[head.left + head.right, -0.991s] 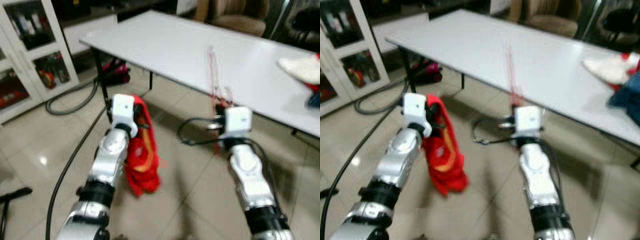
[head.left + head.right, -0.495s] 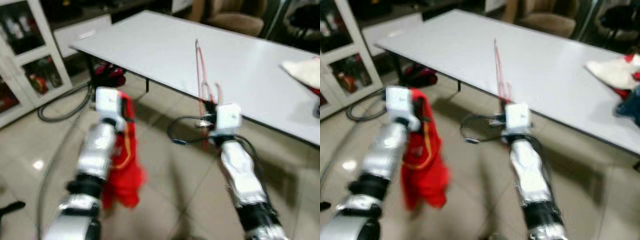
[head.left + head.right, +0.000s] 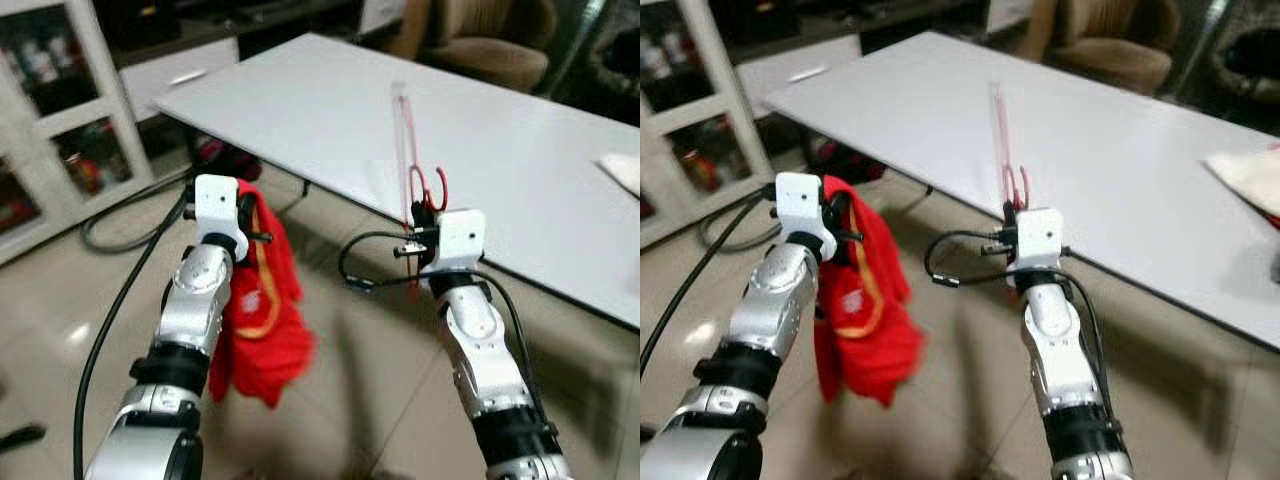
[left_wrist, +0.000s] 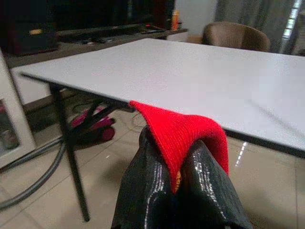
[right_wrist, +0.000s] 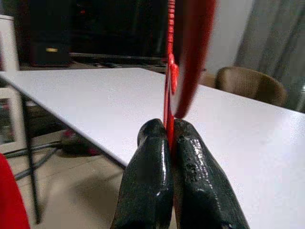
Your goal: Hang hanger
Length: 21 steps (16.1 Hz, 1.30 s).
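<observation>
Both arms reach forward over the floor, short of the white table (image 3: 300,110). The left gripper (image 4: 177,157) is clamped on a red garment (image 3: 262,320) that hangs down beside its forearm. The right gripper (image 5: 167,138) is pinched tight on a red hanger (image 3: 408,160), held upright, its long axis rising over the table edge.

My two head eyes look forward and down over both my arms at the white bench (image 3: 330,110). Each wrist camera sits close behind its fingers, facing that same bench.
</observation>
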Tool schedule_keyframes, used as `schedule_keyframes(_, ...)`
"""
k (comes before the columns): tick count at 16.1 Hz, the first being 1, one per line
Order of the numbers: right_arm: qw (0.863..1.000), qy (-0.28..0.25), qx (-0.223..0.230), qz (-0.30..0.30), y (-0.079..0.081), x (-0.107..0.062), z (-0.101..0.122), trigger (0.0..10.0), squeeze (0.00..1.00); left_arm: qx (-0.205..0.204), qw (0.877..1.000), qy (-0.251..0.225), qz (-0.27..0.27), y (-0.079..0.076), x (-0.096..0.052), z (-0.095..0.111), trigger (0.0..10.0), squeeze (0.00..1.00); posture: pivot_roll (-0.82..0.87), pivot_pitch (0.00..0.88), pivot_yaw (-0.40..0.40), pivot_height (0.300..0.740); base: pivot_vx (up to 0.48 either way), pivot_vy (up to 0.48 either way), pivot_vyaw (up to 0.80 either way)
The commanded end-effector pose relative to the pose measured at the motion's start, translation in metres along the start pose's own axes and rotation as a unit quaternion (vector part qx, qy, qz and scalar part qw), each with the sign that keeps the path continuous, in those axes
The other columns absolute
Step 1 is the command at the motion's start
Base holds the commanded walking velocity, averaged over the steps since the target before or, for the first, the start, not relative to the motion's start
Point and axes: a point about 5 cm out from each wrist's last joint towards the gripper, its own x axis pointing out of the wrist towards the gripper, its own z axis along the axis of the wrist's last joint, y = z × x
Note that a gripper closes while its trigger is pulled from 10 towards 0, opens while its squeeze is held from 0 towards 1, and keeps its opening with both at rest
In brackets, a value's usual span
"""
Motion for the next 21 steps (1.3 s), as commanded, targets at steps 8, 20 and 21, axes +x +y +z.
schedule_keyframes(8,1.0,-0.001,0.0,-0.014,-0.0041,-0.0021,0.0007,0.0,0.0,0.018,0.999,-0.026,-0.024,-0.0078,0.0069,0.0149,10.0,0.0,0.02,0.0,-0.003,0.74,0.28,0.353,-0.6)
schedule_keyframes(20,1.0,-0.006,-0.003,-0.017,-0.005,-0.0024,0.0031,0.0,0.0,0.02,0.999,-0.036,-0.017,-0.0048,0.01,0.0208,10.0,0.0,0.01,0.0,-0.006,0.74,0.02,0.443,-0.67)
schedule_keyframes(21,1.0,-0.006,-0.003,-0.017,-0.0052,-0.0026,0.0031,0.0,0.0,0.02,0.999,-0.036,-0.017,-0.0049,0.01,0.0207,10.0,0.0,0.01,0.0,-0.004,0.74,0.0,0.428,-0.8)
